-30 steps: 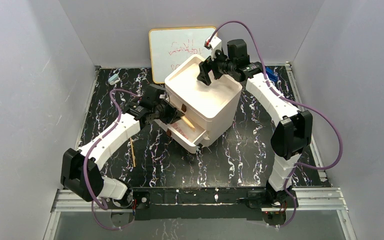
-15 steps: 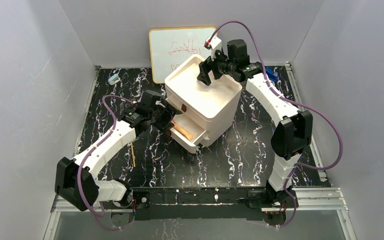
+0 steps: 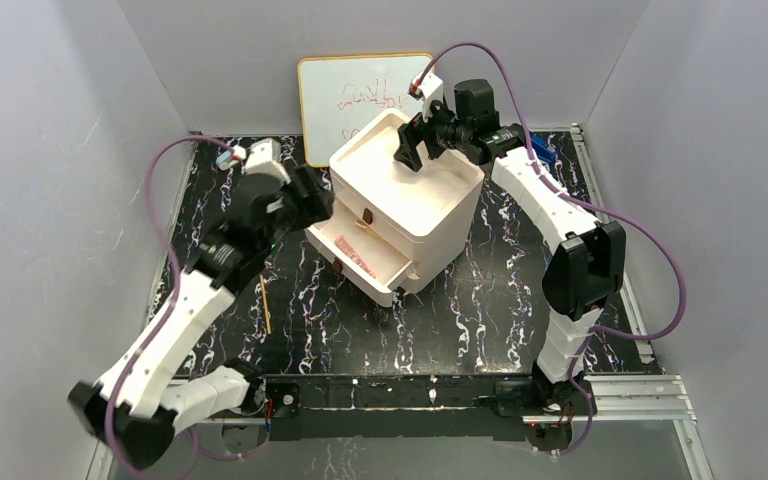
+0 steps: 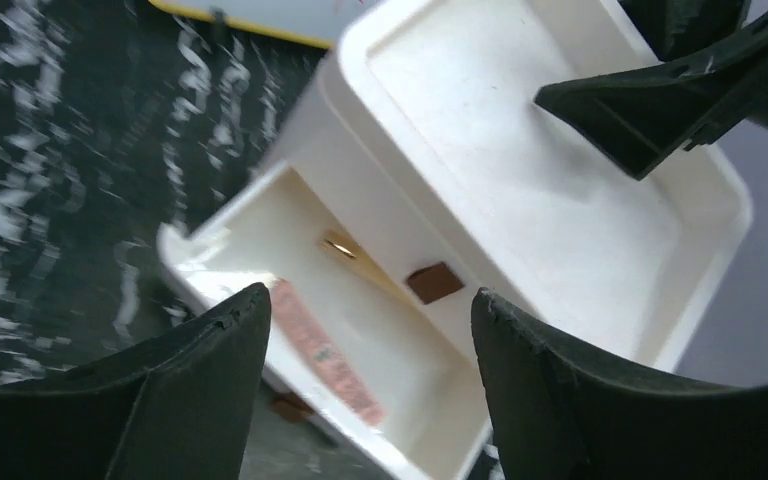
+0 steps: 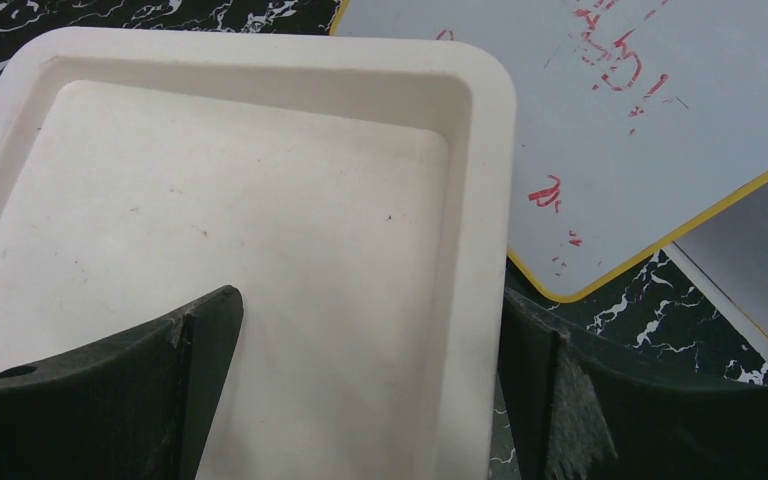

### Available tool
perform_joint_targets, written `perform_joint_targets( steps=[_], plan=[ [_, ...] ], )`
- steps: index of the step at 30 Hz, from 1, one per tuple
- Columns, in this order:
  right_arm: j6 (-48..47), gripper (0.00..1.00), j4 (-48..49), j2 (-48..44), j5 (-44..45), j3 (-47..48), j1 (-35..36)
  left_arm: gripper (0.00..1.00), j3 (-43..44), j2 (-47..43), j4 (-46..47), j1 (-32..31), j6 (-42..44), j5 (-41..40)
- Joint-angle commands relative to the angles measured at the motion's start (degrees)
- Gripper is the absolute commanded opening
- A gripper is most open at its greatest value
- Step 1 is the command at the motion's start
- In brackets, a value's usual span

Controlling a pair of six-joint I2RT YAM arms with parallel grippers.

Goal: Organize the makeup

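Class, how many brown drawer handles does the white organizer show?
2: the upper handle on the closed drawer, the lower handle on the open drawer. Others may be hidden.

Drawer box in middle of table, board behind it. Bottom drawer sticks out front-left, palette lying in it. Stick on table, left of drawer, apart.
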Motion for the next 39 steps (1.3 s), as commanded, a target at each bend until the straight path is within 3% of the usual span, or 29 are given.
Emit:
perform_joint_targets(
  steps=[1, 2, 3, 7, 10, 16, 31, 39],
  plan=[
    [3.5, 1.0, -15.1, 5.8, -1.1, -3.9, 0.9, 0.76, -10.1, -12.6, 0.3, 0.1, 27.0, -14.1],
    [3.5, 1.0, -15.1, 5.8, -1.2, -3.8, 1.0, 0.96, -13.3, -14.9, 1.1, 0.1, 30.3, -15.3],
    [3.5, 1.0, -15.1, 5.9, -1.3, -3.6, 1.1, 0.98, -17.1, -17.0, 1.6, 0.1, 34.2, -15.5],
    [3.5, 1.0, -15.4, 6.8, -1.7, -2.8, 1.1, 0.99, -25.2, -20.6, 2.0, 0.0, 45.4, -14.0],
    [3.5, 1.0, -16.0, 7.3, -1.9, -1.9, 1.2, 0.99, -29.3, -19.3, 3.5, 0.0, 50.2, -8.1],
    [3.5, 1.0, -15.2, 6.2, -1.5, -3.5, 1.3, 0.99, -35.3, -16.8, 17.7, 0.0, 53.3, 3.1],
    [4.0, 1.0, -14.3, 5.8, -2.3, -4.8, 1.3, 0.99, -29.0, 12.2, 49.6, 0.3, 50.5, 24.5],
    [4.1, 1.0, -14.4, 5.9, -2.2, -5.1, 1.3, 0.98, -18.4, 23.4, 56.2, 1.4, 50.9, 28.6]
  ],
)
